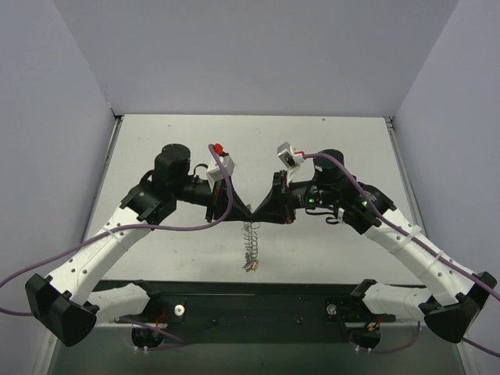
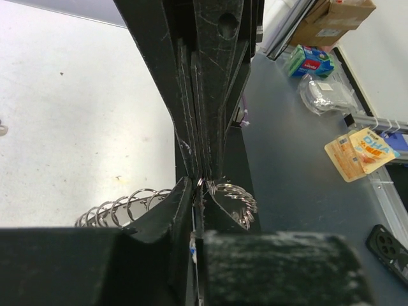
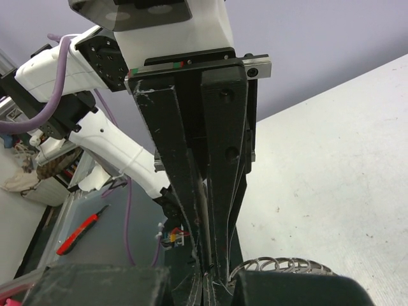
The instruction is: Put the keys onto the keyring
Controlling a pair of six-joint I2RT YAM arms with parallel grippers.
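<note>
**A:** What could fail here?

**B:** Above the table (image 1: 336, 148), the right gripper (image 1: 259, 216) seems clenched on the top of the hanging ring (image 1: 250, 238). The left gripper (image 1: 244, 216) has its jaws nearly together there, but I can't tell if they grip. Opposing tugs might drop it.

**A:** Counts?

**B:** Two grippers and one ring. The keys (image 1: 248, 266) are bunched at its bottom, too small to count.

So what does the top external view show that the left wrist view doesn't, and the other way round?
Only top external: the left arm and right arm whole, and the keyring full length, the keys bunched at its near end. Only left wrist: a cardboard box and packets in the background. Both: the left gripper and right gripper meeting tip to tip at the keyring's coil.
</note>
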